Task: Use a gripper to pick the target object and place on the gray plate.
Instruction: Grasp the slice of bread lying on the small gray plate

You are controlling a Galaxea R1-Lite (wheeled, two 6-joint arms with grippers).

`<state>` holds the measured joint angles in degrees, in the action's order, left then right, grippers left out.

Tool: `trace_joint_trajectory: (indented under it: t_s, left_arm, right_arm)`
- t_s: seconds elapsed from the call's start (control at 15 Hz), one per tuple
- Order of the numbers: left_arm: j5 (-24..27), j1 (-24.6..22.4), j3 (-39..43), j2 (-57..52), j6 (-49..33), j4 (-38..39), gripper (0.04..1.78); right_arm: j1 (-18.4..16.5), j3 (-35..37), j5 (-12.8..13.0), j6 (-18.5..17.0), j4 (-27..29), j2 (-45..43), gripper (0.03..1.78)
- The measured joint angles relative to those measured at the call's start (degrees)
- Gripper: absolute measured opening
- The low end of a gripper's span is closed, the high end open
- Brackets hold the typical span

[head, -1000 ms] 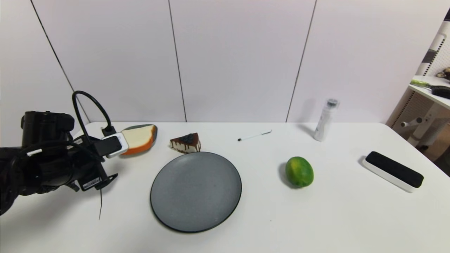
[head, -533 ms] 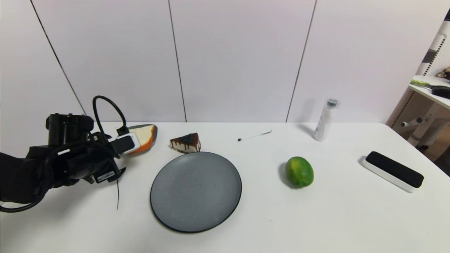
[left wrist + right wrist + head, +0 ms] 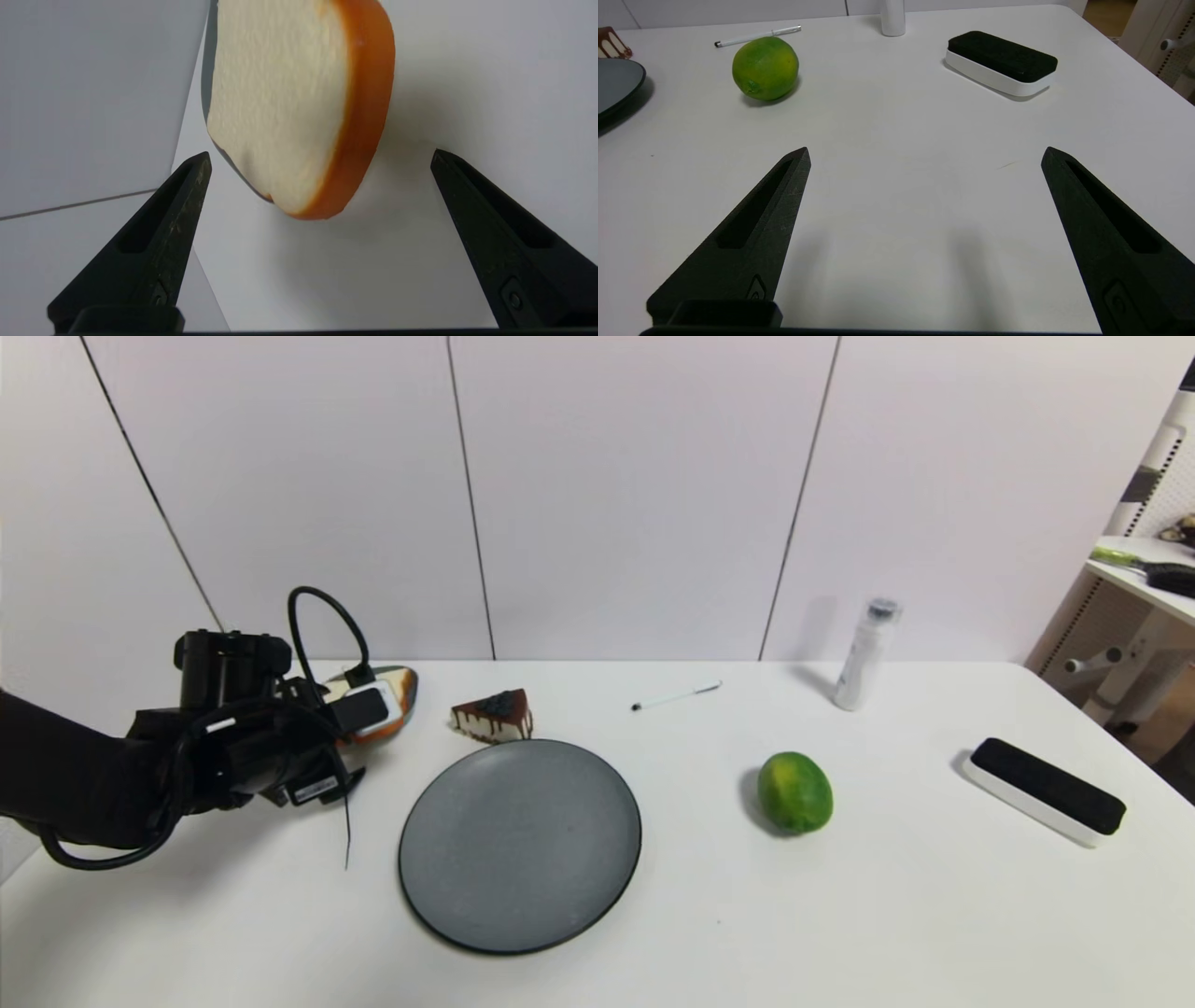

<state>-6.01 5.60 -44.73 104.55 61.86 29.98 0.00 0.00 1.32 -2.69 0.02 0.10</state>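
Observation:
The toast slice (image 3: 280,102), white face with an orange-brown crust, lies at the table's far left; in the head view only its right end (image 3: 401,688) shows past my left wrist. My left gripper (image 3: 320,153) is open, its fingertips level with the slice's near end and wide on either side of it, not touching it. A dark edge shows under the toast's far side. The gray plate (image 3: 520,845) lies empty to the right of my left arm (image 3: 252,756). My right gripper (image 3: 925,151) is open and empty over bare table.
A chocolate cake wedge (image 3: 493,714) sits just behind the plate. A pen (image 3: 677,695), a white bottle (image 3: 864,655), a lime (image 3: 794,792) and a black-topped white box (image 3: 1044,791) lie on the right half. The wall is close behind the toast.
My left arm has moved forward and to the right, toward the toast; its wrist now covers most of the slice in the head view. Nothing else has moved.

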Motion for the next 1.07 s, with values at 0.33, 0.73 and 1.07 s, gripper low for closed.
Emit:
trace_joint_trajectory:
  t_s: [0.33,0.73,1.07]
  left_arm:
    - [0.01,0.21,-0.87,3.01,0.24,5.16,1.69]
    - [0.00,0.21,-0.80,4.19,0.46,4.58,1.04]
    - [0.12,0.29,-0.96,4.22,0.33,4.85,0.30]
  right_arm:
    - [0.00,0.00,0.00,-0.02,0.00,0.00,1.71]
    - [0.00,0.00,0.00,-0.02,0.02,0.00,1.71]
    - [0.00,0.00,0.00,-0.02,0.02,0.00,1.71]
